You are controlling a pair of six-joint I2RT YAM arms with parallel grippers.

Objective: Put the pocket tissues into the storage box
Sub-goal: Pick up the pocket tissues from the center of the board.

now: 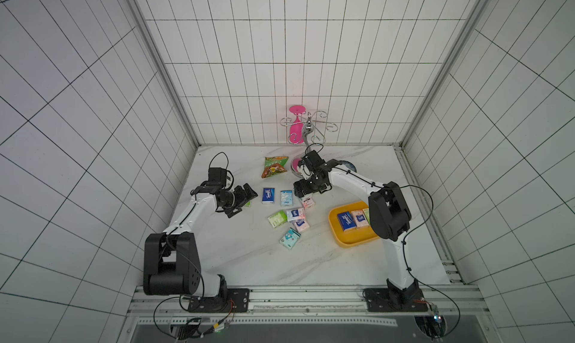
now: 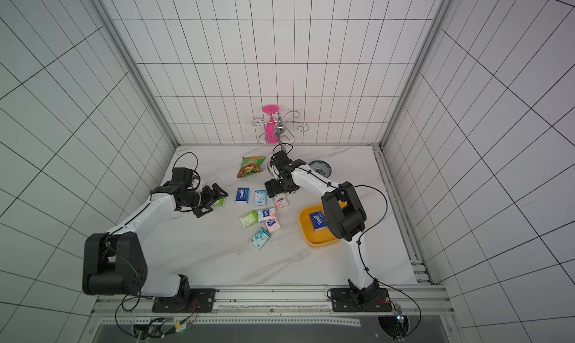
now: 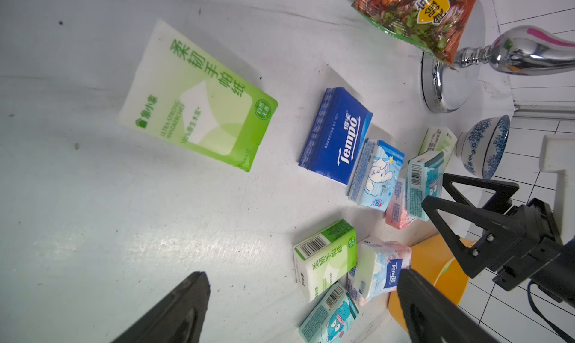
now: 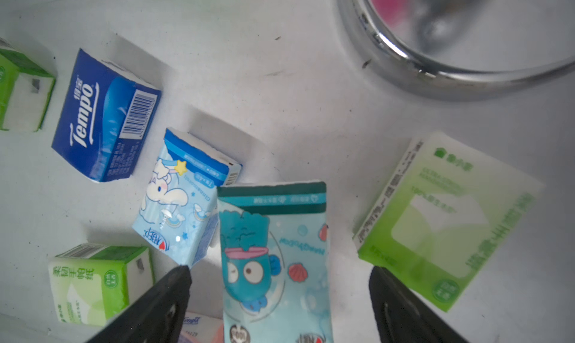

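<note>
**Partway Through the Sort: Both Tools Spread Above Loose Packets**

Both top views show the shallow yellow-orange plastic storage box (image 1: 342, 243) on the white marbled surface (image 1: 249, 263), close to the right arm, which suits that arm for deliveries. It holds a dark blue packet (image 1: 346, 220) and a pink packet (image 1: 358, 218) side by side. A third, greenish one is largely covered by the right arm's black elbow housing. The small plastic-wrapped pocket tissues (image 1: 277, 218) not yet boxed lie scattered mid-surface between the arms, some overlapping.

The right tool (image 4: 280, 271) stands with its fingers apart, straddling a teal cartoon-fish packet (image 4: 273, 248); neither finger touches the wrapper's sides. Its alignment across the packet's narrow width suggests a grasp in preparation. The packet's near end appears to ride on another pink-wrapped packet (image 4: 202, 324), so it probably lies tilted rather than flat.

The left tool (image 1: 242, 203) is likewise spread and empty. It hangs above a green-and-white packet (image 3: 199, 98) at the cluster's edge, but is not lined up to pick it.

Hard to make out:
- In the top views the right tool covers the teal packet, so whether it rests or is raised cannot be settled.
- Only a sliver of the green-and-white packet shows under the left tool there.
- The blue-and-white patterned round bowl (image 1: 348, 164) is mostly hidden behind the right forearm in a top view.
- The green-orange crinkled snack bag (image 1: 275, 167) and the chrome wire stand (image 1: 308, 126) are bystanders, and the stand's base is blurred in the right wrist view.
</note>
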